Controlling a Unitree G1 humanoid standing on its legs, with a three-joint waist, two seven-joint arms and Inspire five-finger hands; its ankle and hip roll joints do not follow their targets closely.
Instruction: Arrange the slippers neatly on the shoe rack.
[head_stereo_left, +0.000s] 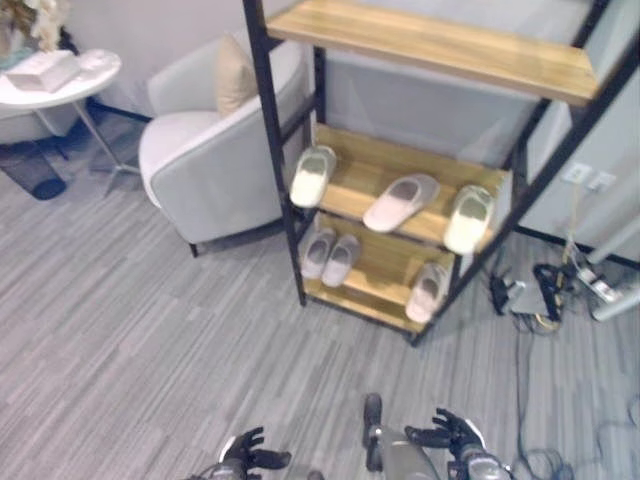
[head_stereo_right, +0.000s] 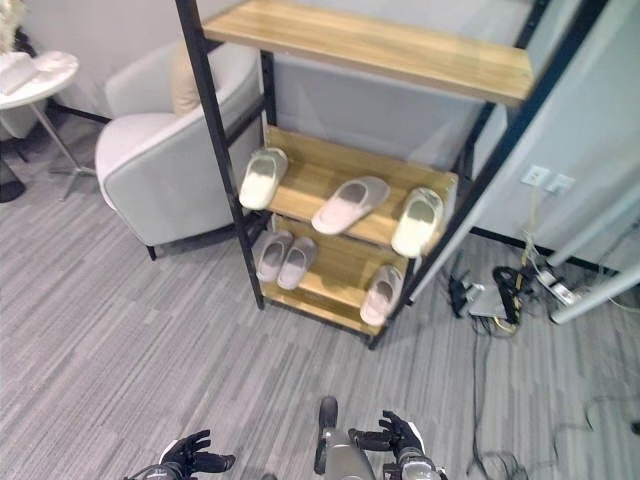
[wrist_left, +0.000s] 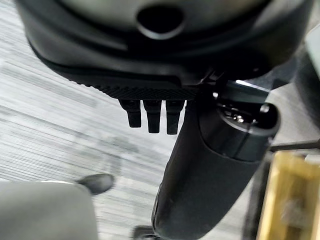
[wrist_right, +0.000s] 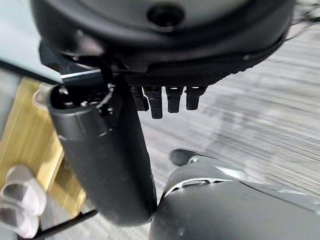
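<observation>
Wooden shoe rack (head_stereo_left: 372, 173) shelves carry the slippers (head_stereo_left: 401, 203), several askew. Both the left robot hand (head_stereo_left: 243, 452) and right robot hand (head_stereo_left: 452, 436) are held low, relaxed and empty. Approach and straightening are judged next.

Head pair high and looking down; wrist cameras close behind each hand.

Both eye views face the shoe rack (head_stereo_left: 420, 200) across the grey floor (head_stereo_left: 130, 340), sharing rack, armchair (head_stereo_right: 160, 160) and both hands at the bottom edge. The left wrist view looks past the left hand (wrist_left: 150, 117) at floor; the right wrist view past the right hand (wrist_right: 167, 100) at floor and rack.
</observation>
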